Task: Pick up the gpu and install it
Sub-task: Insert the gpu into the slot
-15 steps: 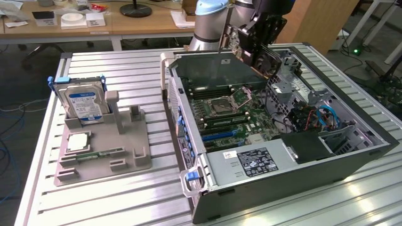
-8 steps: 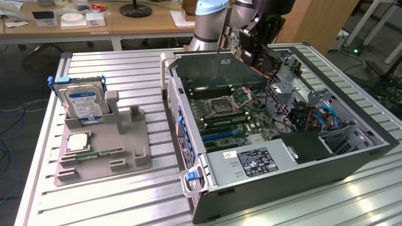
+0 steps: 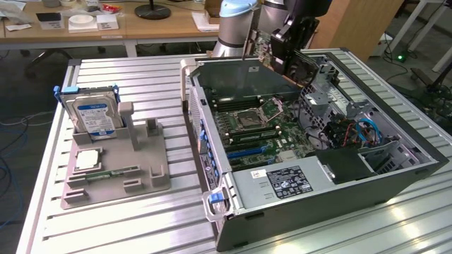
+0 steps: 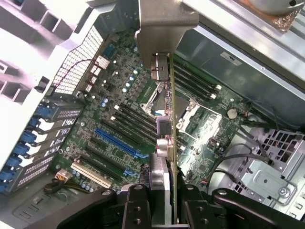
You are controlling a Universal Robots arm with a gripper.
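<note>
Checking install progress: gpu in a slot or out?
Out. The pincer holds the gpu edge-on above the motherboard, clear of the bare blue slot.

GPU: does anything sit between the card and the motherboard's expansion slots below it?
Nothing visible does. The hand grips the gpu edge-on above the open case, and the blue expansion slot and its neighbours lie bare on the board below. The loose cables run off to one side by the drive cage.

Bg: a wooden desk [image 3: 141, 29] w/ a black round base [image 3: 152, 10] is seen behind the slatted metal worktable [image 3: 127, 227]. A wooden panel [image 3: 353, 26] is stood twd the exterior view's right. Grey floor [image 3: 28, 90] is crossed by cables [image 3: 8, 123].
</note>
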